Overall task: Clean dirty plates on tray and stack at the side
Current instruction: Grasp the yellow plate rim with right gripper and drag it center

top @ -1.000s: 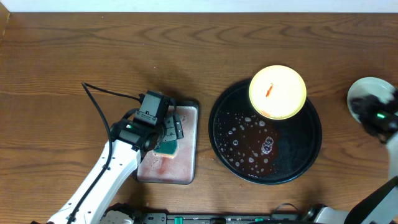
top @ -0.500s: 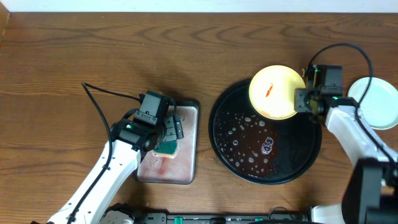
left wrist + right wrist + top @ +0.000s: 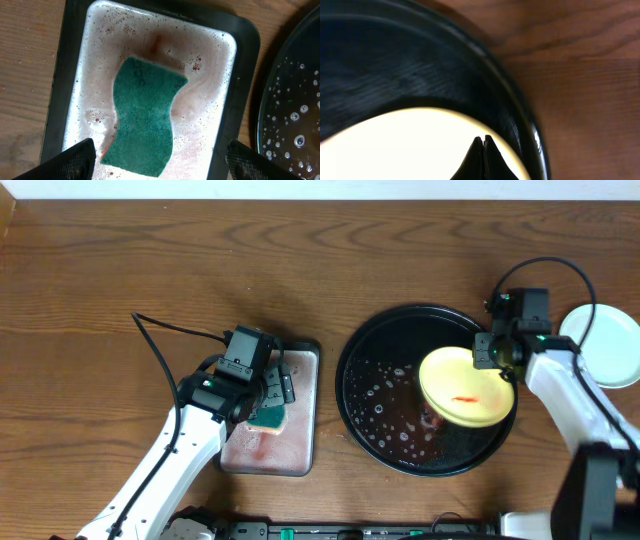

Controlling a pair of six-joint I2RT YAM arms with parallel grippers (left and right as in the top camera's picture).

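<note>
Slid from the far rim, the pale yellow round plate lay at the glossy black round tray's right rim, right gripper shut just over its edge; left gripper gaped above a teal sponge.

Yellow plate cut off below

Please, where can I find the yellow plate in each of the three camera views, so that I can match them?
Overhead: the yellow plate lies in the right half of the black tray.
Left wrist: the plate is not in it; only part of the tray shows at the right edge.
Right wrist: the plate is the pale area along the bottom.
Shared landmark: the black tray, seen in all three.
</note>
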